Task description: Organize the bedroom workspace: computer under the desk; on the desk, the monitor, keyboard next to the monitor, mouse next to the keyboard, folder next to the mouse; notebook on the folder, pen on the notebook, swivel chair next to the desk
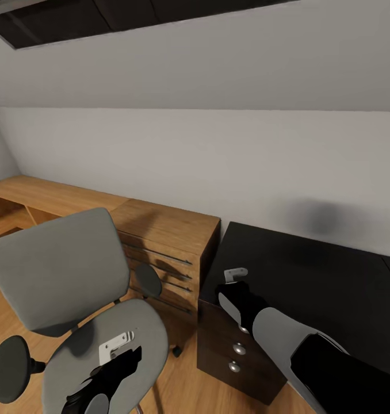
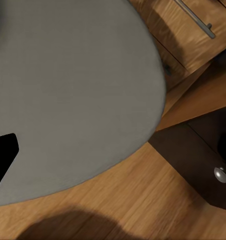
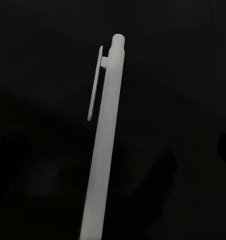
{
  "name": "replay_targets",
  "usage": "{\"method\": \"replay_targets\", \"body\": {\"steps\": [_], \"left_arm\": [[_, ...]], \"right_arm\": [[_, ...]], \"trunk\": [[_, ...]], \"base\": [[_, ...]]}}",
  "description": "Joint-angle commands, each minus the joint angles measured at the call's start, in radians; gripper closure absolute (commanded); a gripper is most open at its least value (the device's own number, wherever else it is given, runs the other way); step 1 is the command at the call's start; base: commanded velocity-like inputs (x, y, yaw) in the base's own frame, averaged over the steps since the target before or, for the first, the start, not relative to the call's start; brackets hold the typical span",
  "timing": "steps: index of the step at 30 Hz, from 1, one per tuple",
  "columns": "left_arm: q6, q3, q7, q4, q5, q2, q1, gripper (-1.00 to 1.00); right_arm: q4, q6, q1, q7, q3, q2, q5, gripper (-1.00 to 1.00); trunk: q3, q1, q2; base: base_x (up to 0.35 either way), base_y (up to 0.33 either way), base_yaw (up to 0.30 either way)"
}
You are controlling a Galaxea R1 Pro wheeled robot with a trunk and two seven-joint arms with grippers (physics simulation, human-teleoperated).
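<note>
Nearest, the left tool (image 1: 117,348) hangs over the grey seat of the swivel chair (image 1: 120,328); its jaws are hidden behind its own body, so I cannot tell whether they are parted or closed. The seat beneath it looks bare, with no folder lying on it.

Further right, the right tool (image 1: 235,276) reaches over the near left corner of the black bench (image 1: 310,276). In the right wrist view a pale pen (image 3: 105,145), clip uppermost, runs along the line of the fingers against the dark top; it seems to lie there ungripped, though the fingers themselves are lost in the black, so that is a judgement.

To do this step well, the pen should be carried level and set down only on the notebook, which the pictures do not show; lowering slowly and releasing late would stop it rolling.

Of containers, the black bench has drawers with round knobs (image 1: 239,348), all shut. The wooden dresser (image 1: 166,247) beyond the chair also has closed drawers with bar handles; contents unseen.
</note>
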Motion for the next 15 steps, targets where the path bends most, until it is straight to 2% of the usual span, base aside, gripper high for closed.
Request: {"method": "replay_targets", "body": {"steps": [1,10,11,15], "left_arm": [[0.000,-0.001,0.009,-0.002,0.009,0.001,0.000,-1.00],[0.000,-0.002,0.009,-0.002,0.010,0.001,0.000,-1.00],[0.000,-0.002,0.009,-0.002,0.010,0.001,0.000,-1.00],[0.000,-0.002,0.009,-0.002,0.010,0.001,0.000,-1.00]], "right_arm": [[0.016,0.009,0.000,-0.004,0.005,0.000,-0.009,-1.00],[0.016,0.010,0.000,-0.004,0.005,0.000,-0.009,-1.00],[0.016,0.010,0.000,-0.004,0.005,0.000,-0.010,1.00],[0.016,0.010,0.000,-0.003,0.005,0.000,-0.010,1.00]], "trunk": [[-0.001,0.000,0.000],[-0.001,0.000,0.000],[-0.001,0.000,0.000],[-0.001,0.000,0.000]], "base": [[0.000,0.000,0.000],[0.000,0.000,0.000],[0.000,0.000,0.000],[0.000,0.000,0.000]]}}
